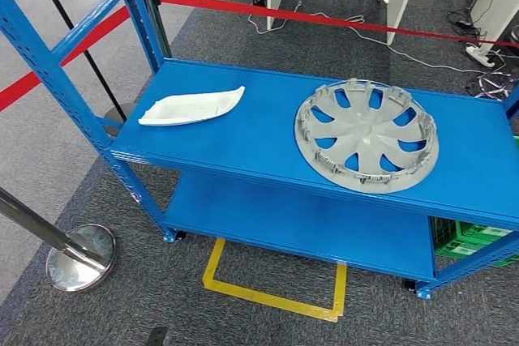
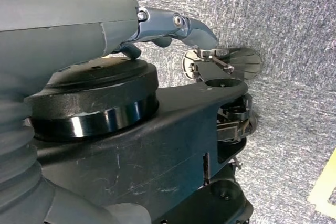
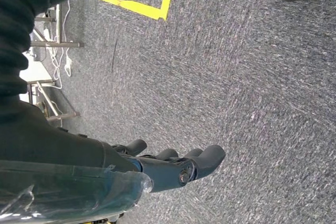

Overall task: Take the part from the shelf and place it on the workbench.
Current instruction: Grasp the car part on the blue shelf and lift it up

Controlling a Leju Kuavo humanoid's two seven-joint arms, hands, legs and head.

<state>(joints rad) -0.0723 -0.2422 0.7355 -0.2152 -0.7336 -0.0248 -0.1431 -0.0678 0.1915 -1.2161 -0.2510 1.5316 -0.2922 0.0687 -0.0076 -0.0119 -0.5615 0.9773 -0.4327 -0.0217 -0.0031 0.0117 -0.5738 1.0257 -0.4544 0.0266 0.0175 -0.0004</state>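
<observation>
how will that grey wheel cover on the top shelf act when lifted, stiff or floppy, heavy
The wheel cover looks like thin moulded plastic with open gaps between spokes, so probably light and fairly stiff. It lies flat on the blue shelf, so rolling seems unlikely. The small rim clips may snap if squeezed.

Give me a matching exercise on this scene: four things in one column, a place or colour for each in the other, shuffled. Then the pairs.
Things:
1. grey hubcap
2. white part
3. yellow floor marking
4. red barrier tape

Descriptions:
A. on the carpet in front of the shelf
B. right side of the top shelf
C. stretched behind the shelf
D. left side of the top shelf

Pairs: 1-B, 2-D, 3-A, 4-C
</observation>
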